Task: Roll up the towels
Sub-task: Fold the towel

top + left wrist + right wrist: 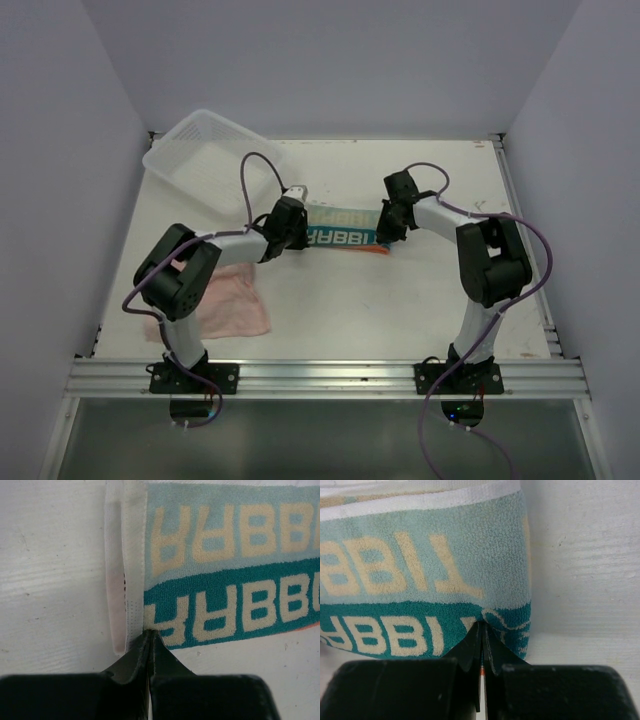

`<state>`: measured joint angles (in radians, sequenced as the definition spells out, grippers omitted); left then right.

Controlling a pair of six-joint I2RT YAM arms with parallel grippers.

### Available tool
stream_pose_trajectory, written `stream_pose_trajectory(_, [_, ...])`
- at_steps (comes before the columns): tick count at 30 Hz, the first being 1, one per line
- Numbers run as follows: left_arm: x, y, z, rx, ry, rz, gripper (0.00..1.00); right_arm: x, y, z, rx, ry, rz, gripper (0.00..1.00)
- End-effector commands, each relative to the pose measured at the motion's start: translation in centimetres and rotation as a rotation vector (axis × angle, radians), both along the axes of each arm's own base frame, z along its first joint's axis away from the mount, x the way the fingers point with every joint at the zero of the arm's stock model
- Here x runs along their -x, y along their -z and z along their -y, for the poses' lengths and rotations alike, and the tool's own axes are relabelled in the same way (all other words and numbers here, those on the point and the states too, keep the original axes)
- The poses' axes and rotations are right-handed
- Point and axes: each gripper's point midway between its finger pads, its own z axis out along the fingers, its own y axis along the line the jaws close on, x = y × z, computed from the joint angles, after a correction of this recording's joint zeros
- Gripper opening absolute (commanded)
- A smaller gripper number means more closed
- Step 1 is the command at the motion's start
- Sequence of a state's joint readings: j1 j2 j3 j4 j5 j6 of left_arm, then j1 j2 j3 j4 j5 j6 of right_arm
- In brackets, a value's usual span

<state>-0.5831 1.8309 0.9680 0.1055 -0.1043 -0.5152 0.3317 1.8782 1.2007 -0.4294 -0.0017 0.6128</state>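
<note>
Top external view: the printed towel (345,232) lies as a flat strip across the middle of the bench (400,300), with 1 arm at each end. The left tool (150,636) is pinched together on the towel's near edge beside the white hem. The right tool (481,629) is clamped on the opposite corner, where the cloth puckers at the tips. Gripping both ends likely serves to pull the strip taut for rolling. Teal and pale bands carry big cream letters. The pink towel (230,300) lies unrolled at lower left.
</note>
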Motion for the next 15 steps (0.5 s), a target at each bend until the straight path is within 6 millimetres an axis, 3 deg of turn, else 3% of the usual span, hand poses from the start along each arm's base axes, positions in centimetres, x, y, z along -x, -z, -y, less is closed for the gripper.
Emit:
stream_pose_trajectory(1, [0.7,-0.2,-1.4,-0.017,-0.042,0.002,0.00,1.6,1.9,0.9,0.039,-0.026,-0.052,0.00])
stream_pose_trajectory(10, [0.8,-1.1,-1.9,-0.031,-0.047,0.024,0.00,1.8,1.9,0.7,0.028,-0.048,-0.062,0.00])
stream_pose_trajectory(15, [0.5,-3.7,-1.6,0.010,-0.042,0.079,0.00,1.4,1.3,0.6,0.028,-0.059,-0.051,0.00])
